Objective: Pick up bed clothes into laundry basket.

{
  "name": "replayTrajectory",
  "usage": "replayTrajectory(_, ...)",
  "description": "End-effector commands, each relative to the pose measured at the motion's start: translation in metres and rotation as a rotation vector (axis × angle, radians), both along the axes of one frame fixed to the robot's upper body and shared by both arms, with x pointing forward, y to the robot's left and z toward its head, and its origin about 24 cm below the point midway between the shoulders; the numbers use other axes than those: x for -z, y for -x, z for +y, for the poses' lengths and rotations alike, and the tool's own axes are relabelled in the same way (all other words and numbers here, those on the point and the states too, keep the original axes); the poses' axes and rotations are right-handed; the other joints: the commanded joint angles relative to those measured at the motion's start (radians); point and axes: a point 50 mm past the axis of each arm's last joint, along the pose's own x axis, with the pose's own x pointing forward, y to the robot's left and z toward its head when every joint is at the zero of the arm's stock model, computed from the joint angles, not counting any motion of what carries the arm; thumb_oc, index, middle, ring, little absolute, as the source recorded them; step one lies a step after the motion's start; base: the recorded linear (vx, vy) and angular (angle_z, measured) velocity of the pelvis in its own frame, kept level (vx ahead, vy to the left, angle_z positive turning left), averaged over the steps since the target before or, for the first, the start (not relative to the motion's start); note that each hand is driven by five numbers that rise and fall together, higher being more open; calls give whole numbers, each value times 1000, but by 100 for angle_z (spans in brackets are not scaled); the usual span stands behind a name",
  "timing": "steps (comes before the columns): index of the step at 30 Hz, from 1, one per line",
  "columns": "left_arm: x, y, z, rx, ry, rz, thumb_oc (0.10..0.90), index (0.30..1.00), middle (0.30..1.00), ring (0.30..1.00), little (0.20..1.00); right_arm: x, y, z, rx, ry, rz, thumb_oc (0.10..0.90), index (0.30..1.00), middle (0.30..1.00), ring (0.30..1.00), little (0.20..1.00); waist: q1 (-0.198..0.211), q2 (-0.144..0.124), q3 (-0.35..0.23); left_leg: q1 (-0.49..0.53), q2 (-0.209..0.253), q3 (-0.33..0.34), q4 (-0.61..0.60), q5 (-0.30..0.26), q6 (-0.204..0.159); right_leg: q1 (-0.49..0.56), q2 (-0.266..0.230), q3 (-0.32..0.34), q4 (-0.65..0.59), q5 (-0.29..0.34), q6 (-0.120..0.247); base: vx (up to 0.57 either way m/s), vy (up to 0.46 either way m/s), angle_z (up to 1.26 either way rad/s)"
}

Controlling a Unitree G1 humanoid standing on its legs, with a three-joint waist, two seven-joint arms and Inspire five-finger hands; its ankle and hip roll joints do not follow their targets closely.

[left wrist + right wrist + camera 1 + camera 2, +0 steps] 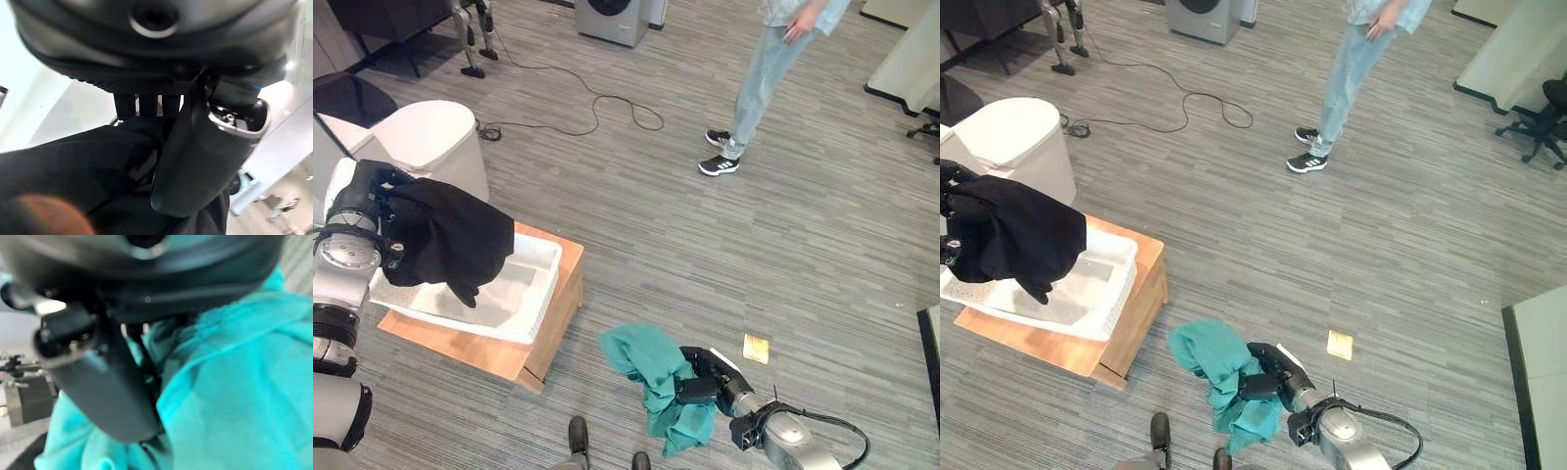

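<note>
Eye views: head-high, facing down at floor (pixel 724 255), slightly offset, sharing basket (pixel 524 294) left, person (pixel 759 88) far. Wrist views: very close along own robot hand, left on black cloth (pixel 73 166), right on teal cloth (pixel 234 396).

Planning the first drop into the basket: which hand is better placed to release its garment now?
Left. The left hand holds the black garment hanging directly over the white laundry basket. The right hand grips the teal garment beside it, above the floor.

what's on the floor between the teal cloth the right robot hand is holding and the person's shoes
Bare grey floor, as both eye views show. The teal cloth hangs from the right robot hand; the person's shoes stand farther off. A small yellow pad lies off to the side.
</note>
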Motion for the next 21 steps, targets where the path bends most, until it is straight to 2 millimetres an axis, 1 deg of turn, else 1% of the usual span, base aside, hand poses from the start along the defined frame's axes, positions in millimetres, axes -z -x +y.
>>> replayTrajectory(1, -69, -14, -9, 14, -10, -273, 400, 300, 300, 300, 300, -36, -12, 4, -31, -92, -176, 400, 300, 300, 300, 300, -10, 21, -55, 110, 45, 22, 0, -121, -80, -112, -2, 12, -13, 87, 84, 9, 15, -17)
replayTrajectory(2, -67, -13, -7, 5, 4, -270, 400, 300, 300, 300, 300, -36, -11, 4, -35, -90, -174, 400, 300, 300, 300, 300, -11, 21, -55, 112, 45, 27, 0, -123, -80, -113, -2, 17, -13, 87, 84, 22, 13, -17)
replayTrajectory(3, -64, -12, -5, -11, 17, -275, 689, 733, 733, 733, 733, -36, -11, 4, -39, -90, -174, 400, 300, 300, 300, 300, -11, 21, -55, 114, 46, 32, 0, -124, -81, -113, -1, 22, -13, 87, 84, 30, 16, -14)
replayTrajectory(4, -62, -11, -3, -21, 33, -277, 800, 900, 900, 900, 900, -35, -11, 4, -40, -88, -172, 400, 300, 300, 300, 300, -12, 22, -55, 116, 46, 35, 0, -125, -81, -112, 0, 24, -13, 86, 84, 39, 23, -12)
replayTrajectory(7, -60, -7, 2, -40, 52, -278, 800, 900, 900, 900, 900, -35, -9, 3, -50, -80, -168, 400, 300, 300, 300, 300, -14, 27, -57, 125, 44, 40, 0, -130, -81, -105, -1, 30, -13, 84, 86, 32, 18, -19)
replayTrajectory(10, -66, -10, -2, -27, 53, -308, 800, 900, 900, 900, 900, -34, -8, 3, -61, -64, -163, 400, 300, 300, 300, 300, -14, 36, -59, 132, 41, 39, 0, -134, -80, -99, -3, 30, -13, 80, 86, 17, 14, -6)
replayTrajectory(11, -72, -11, -4, -18, 47, -329, 800, 900, 900, 900, 900, -34, -8, 2, -64, -61, -162, 400, 300, 300, 300, 300, -13, 39, -60, 133, 40, 37, 0, -134, -80, -97, -5, 27, -13, 79, 86, 0, 0, 0)
replayTrajectory(12, -72, -11, -4, -17, 47, -330, 800, 900, 900, 900, 900, -34, -8, 2, -63, -61, -162, 400, 300, 300, 300, 300, -13, 39, -59, 133, 40, 37, 0, -134, -80, -97, -5, 27, -13, 78, 86, 0, 0, 0)
replayTrajectory(14, -85, -13, -11, 13, 39, -386, 800, 900, 900, 900, 900, -33, -8, 2, -68, -50, -162, 400, 300, 300, 300, 300, -8, 46, -61, 136, 35, 30, 0, -136, -81, -89, -9, 20, -13, 76, 87, 0, 0, 0)
replayTrajectory(16, -88, -14, -13, 23, 38, -402, 800, 900, 900, 900, 900, -33, -8, 2, -69, -46, -161, 400, 300, 300, 300, 300, -7, 48, -61, 137, 34, 27, 0, -136, -80, -86, -10, 16, -13, 74, 87, 3, 0, 2)
replayTrajectory(17, -97, -15, -20, 54, 42, -456, 800, 900, 900, 900, 900, -32, -8, 1, -66, -37, -164, 400, 300, 300, 300, 300, -1, 50, -64, 137, 31, 19, 0, -135, -80, -80, -12, 10, -13, 73, 86, 6, 1, 6)
replayTrajectory(18, -97, -15, -20, 54, 43, -456, 800, 900, 900, 900, 900, -32, -8, 1, -66, -37, -164, 400, 300, 300, 300, 300, -2, 50, -63, 137, 30, 18, 0, -135, -80, -80, -13, 9, -13, 73, 86, -4, 0, 14)
replayTrajectory(19, -107, -16, -29, 100, 41, -512, 800, 900, 900, 900, 900, -33, -9, 1, -64, -33, -168, 400, 300, 300, 300, 300, 5, 51, -64, 137, 29, 13, 0, -135, -80, -77, -15, 3, -13, 71, 85, -9, 1, 20)
replayTrajectory(20, -106, -16, -29, 99, 42, -512, 800, 900, 900, 900, 900, -33, -9, 1, -64, -33, -168, 400, 300, 300, 300, 300, 4, 52, -64, 137, 29, 12, 0, -135, -80, -77, -15, 2, -13, 71, 85, -21, -4, 28)
replayTrajectory(21, -113, -15, -34, 132, 39, -554, 800, 900, 900, 900, 900, -32, -9, -1, -59, -24, -167, 400, 300, 300, 300, 300, 10, 53, -65, 135, 27, 5, 0, -134, -80, -75, -17, -6, -13, 70, 84, -12, -6, 21)
